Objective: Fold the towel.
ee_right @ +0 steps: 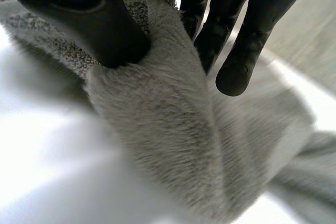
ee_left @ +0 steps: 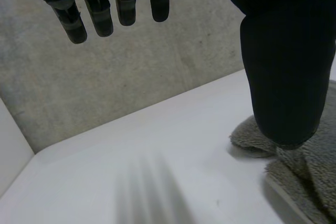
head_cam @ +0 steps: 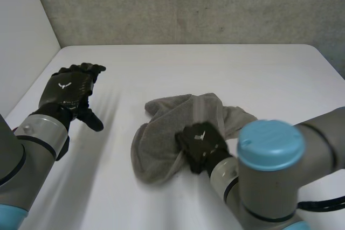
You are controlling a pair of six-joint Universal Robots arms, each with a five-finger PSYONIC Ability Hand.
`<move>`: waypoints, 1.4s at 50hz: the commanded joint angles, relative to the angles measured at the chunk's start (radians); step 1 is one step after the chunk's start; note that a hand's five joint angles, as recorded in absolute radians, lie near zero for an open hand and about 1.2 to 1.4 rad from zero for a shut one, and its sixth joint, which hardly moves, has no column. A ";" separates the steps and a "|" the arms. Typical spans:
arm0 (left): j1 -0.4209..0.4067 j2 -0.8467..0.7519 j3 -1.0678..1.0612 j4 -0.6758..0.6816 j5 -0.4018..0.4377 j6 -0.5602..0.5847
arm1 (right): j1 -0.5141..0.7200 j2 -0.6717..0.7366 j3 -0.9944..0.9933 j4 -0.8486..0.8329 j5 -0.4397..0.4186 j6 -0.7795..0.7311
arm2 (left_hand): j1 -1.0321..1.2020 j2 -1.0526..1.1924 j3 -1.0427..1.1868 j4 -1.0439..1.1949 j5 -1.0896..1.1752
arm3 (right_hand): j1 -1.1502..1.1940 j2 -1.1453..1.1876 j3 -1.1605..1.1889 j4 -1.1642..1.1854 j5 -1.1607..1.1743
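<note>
Hiding part of the towel (head_cam: 157, 149), the right hand (head_cam: 202, 143) pinches its fold.

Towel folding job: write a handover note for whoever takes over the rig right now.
Left robot hand: open, fingers straight, above the table beside the towel, not touching it.
Right robot hand: thumb and fingers pinch a raised ridge of the towel, near its middle.
Towel: a crumpled heap around the middle of the table.
Done: the grasp only; no neat fold yet.
Left: probably spread it flat, then fold it.
</note>
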 commanded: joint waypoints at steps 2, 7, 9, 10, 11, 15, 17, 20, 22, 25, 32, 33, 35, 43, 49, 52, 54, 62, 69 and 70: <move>-0.044 -0.017 -0.014 0.012 0.056 -0.001 | -0.116 -0.152 0.045 -0.082 -0.004 0.011 | 0.037 0.034 0.035 0.037 0.011 | 0.062 0.076 0.084 0.061 0.056; -0.085 -0.053 -0.005 0.014 0.114 -0.012 | -0.158 -0.166 0.043 -0.076 -0.001 0.011 | 0.040 0.037 0.038 0.039 0.014 | 0.062 0.076 0.084 0.061 0.056; -0.113 -0.092 0.007 0.024 0.130 -0.016 | -0.169 -0.166 0.045 -0.075 -0.001 0.010 | 0.046 0.042 0.044 0.045 0.020 | 0.062 0.076 0.084 0.061 0.056; -0.113 -0.093 0.007 0.024 0.130 -0.016 | -0.169 -0.166 0.045 -0.075 -0.001 0.010 | 0.046 0.042 0.044 0.045 0.020 | 0.062 0.076 0.084 0.061 0.056; -0.128 -0.118 0.017 0.036 0.130 -0.018 | -0.178 -0.167 0.045 -0.073 -0.001 0.010 | 0.046 0.042 0.044 0.045 0.020 | 0.062 0.076 0.084 0.061 0.056; -0.154 -0.174 0.038 0.072 0.128 -0.018 | -0.204 -0.170 0.045 -0.063 -0.003 0.010 | 0.049 0.045 0.047 0.048 0.023 | 0.062 0.076 0.084 0.061 0.056; -0.177 -0.240 0.066 0.087 0.127 -0.016 | -0.232 -0.184 0.045 -0.050 -0.003 0.010 | 0.063 0.060 0.061 0.063 0.037 | 0.062 0.076 0.084 0.061 0.056; -0.198 -0.299 0.096 0.089 0.125 -0.015 | -0.241 -0.195 0.045 -0.047 -0.003 0.010 | 0.116 0.113 0.114 0.115 0.090 | 0.062 0.076 0.084 0.061 0.056; -0.209 -0.324 0.115 0.092 0.125 -0.013 | -0.250 -0.213 0.047 -0.041 -0.004 0.008 | 0.142 0.139 0.141 0.142 0.116 | 0.062 0.076 0.084 0.061 0.056; -0.218 -0.367 0.158 0.098 0.127 -0.007 | -0.255 -0.216 0.047 -0.035 -0.004 0.007 | 0.192 0.189 0.190 0.192 0.166 | 0.062 0.076 0.084 0.061 0.056; -0.223 -0.448 0.243 0.119 0.128 -0.002 | -0.272 -0.230 0.043 -0.026 -0.011 0.000 | 0.351 0.347 0.349 0.350 0.325 | 0.062 0.076 0.084 0.061 0.056; -0.223 -0.468 0.266 0.121 0.128 -0.002 | -0.287 -0.236 0.043 -0.023 -0.011 -0.001 | 0.395 0.391 0.393 0.394 0.369 | 0.062 0.076 0.084 0.061 0.056; -0.223 -0.487 0.291 0.122 0.128 -0.001 | -0.301 -0.242 0.043 -0.021 -0.011 -0.003 | 0.462 0.459 0.460 0.462 0.436 | 0.062 0.076 0.084 0.061 0.056; -0.223 -0.560 0.360 0.122 0.131 -0.001 | -0.341 -0.247 0.030 -0.021 -0.012 -0.004 | 0.954 0.951 0.952 0.954 0.928 | 0.062 0.076 0.084 0.061 0.056; -0.222 -0.524 0.363 0.115 0.122 0.001 | -0.355 -0.294 -0.016 0.005 -0.014 -0.010 | 1.220 1.216 1.218 1.219 1.194 | 0.062 0.076 0.084 0.061 0.056; -0.222 -0.396 0.363 0.107 0.124 -0.002 | -0.353 -0.336 -0.076 0.067 -0.020 -0.045 | 1.220 1.216 1.218 1.219 1.194 | 0.062 0.076 0.084 0.061 0.056; -0.220 -0.322 0.365 0.103 0.122 -0.002 | -0.353 -0.350 -0.114 0.118 -0.030 -0.082 | 1.220 1.216 1.218 1.219 1.194 | 0.062 0.076 0.084 0.061 0.056; -0.208 0.008 0.458 -0.032 0.110 0.002 | -0.358 -0.363 -0.375 0.515 -0.034 -0.334 | 1.220 1.216 1.218 1.219 1.194 | 0.062 0.076 0.084 0.061 0.056; -0.209 0.039 0.699 -0.434 0.105 0.132 | -0.356 -0.365 -0.567 0.664 -0.034 -0.342 | 1.220 1.216 1.218 1.219 1.194 | 0.062 0.076 0.084 0.061 0.056; -0.209 0.039 0.699 -0.434 0.105 0.133 | -0.358 -0.365 -0.600 0.687 -0.035 -0.340 | 1.220 1.216 1.218 1.219 1.194 | 0.062 0.076 0.084 0.061 0.056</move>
